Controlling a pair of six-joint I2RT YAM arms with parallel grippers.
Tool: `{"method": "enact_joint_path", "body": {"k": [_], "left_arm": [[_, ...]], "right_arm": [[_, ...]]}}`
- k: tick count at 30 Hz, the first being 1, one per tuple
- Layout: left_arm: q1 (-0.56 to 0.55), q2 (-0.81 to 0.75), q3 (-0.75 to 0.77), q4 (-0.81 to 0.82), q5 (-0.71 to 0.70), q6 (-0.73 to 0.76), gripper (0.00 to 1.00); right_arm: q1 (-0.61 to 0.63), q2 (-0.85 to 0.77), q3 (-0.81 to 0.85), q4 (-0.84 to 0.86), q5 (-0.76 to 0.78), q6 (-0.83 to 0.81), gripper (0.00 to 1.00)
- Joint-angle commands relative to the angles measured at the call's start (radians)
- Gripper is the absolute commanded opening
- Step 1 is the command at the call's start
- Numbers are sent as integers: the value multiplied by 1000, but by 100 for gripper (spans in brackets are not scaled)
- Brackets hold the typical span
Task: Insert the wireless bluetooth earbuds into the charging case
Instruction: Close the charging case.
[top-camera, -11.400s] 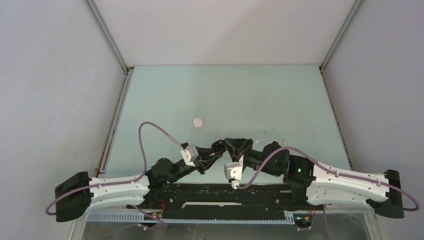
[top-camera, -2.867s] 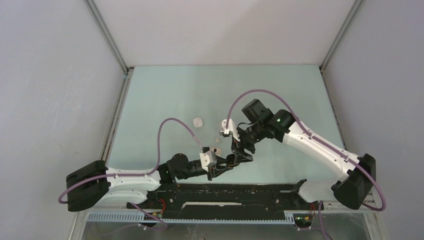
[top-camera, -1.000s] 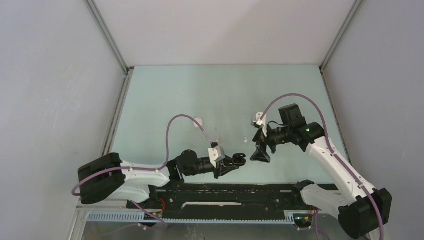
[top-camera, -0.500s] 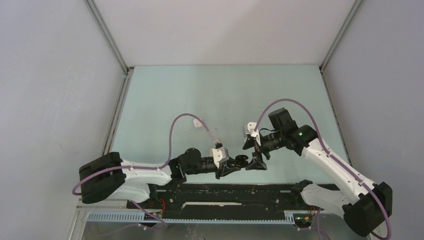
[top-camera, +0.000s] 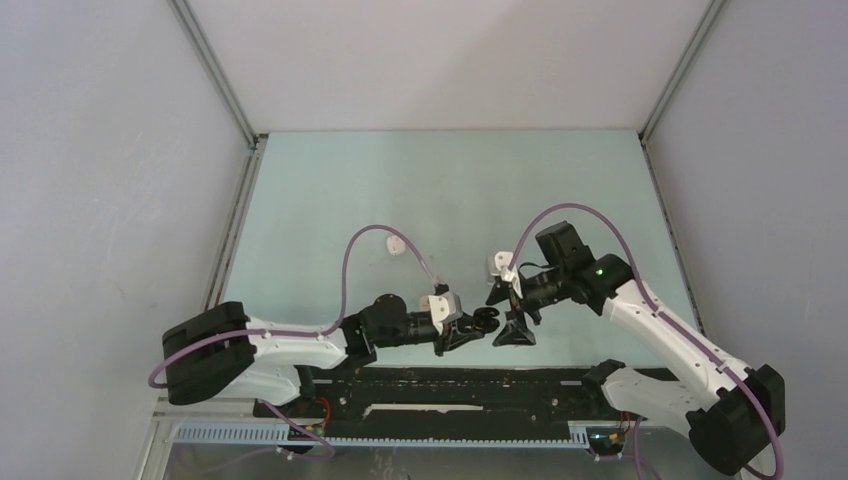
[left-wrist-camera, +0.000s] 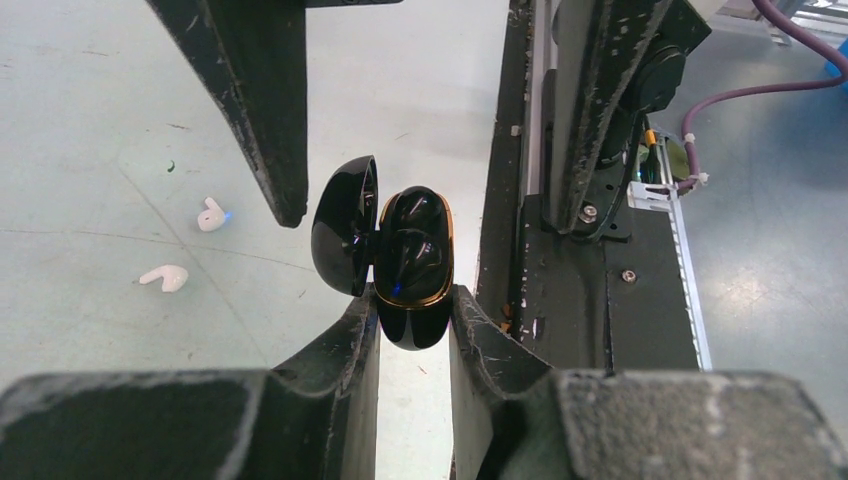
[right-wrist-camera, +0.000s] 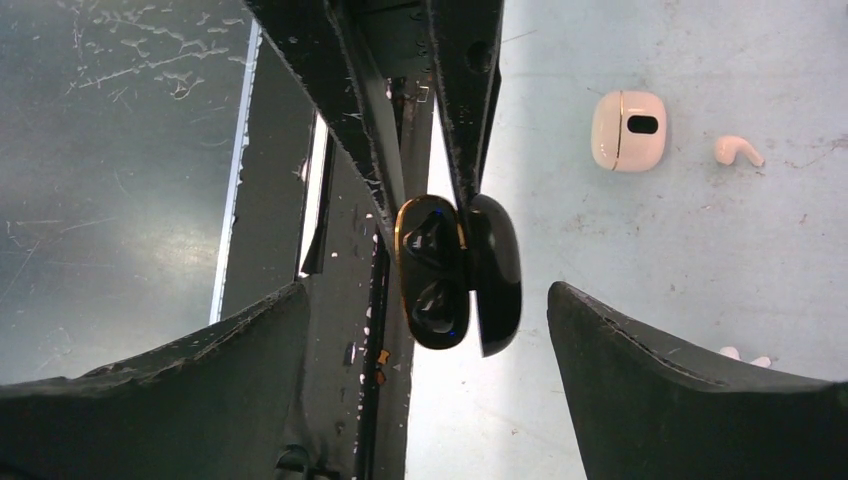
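My left gripper (left-wrist-camera: 413, 300) is shut on the lower body of a black, gold-rimmed charging case (left-wrist-camera: 412, 262), whose lid (left-wrist-camera: 345, 235) hangs open to the left. In the top view the case (top-camera: 487, 321) sits between the two grippers near the table's front edge. Facing it is my right gripper (right-wrist-camera: 428, 292), open wide, with the case (right-wrist-camera: 432, 272) just beyond its tips and nothing touching its fingers. Two whitish earbuds (left-wrist-camera: 210, 214) (left-wrist-camera: 164, 277) lie on the table left of the case. Another earbud (right-wrist-camera: 738, 150) lies beside a white case.
A white pebble-shaped case (right-wrist-camera: 628, 130) (top-camera: 397, 244) rests on the green table further back. The black base rail (top-camera: 460, 385) runs along the near edge under both grippers. Grey walls enclose the table on three sides.
My right gripper has swung round and down until its open jaws face the black case. The left gripper has edged slightly right, still holding the case.
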Motion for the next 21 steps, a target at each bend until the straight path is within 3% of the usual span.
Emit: {"method": "enact_joint_path", "body": {"k": [1,5,10,14,17,21], "left_arm": [[-4,5,25,52,-63,9,0],[38,2,12,52,-195,-78,0],[86,-2,-16,81,-185,-121,0],[79,14,-15,87,-109,-118,0],[75,20,-2,83,-135,-145,0],[116,72,177,-202,-213,-247,0]], "right_arm": [[5,-54,1,0,-31,-15,91],[-54,-119,-1,-12,-57,0,91],[-196,-194,-14,26,-71,46,90],[-211,-170,-27,82,-47,88,90],[-212,-134,-30,132,0,141,90],[-220,-109,-30,209,88,226,89]]}}
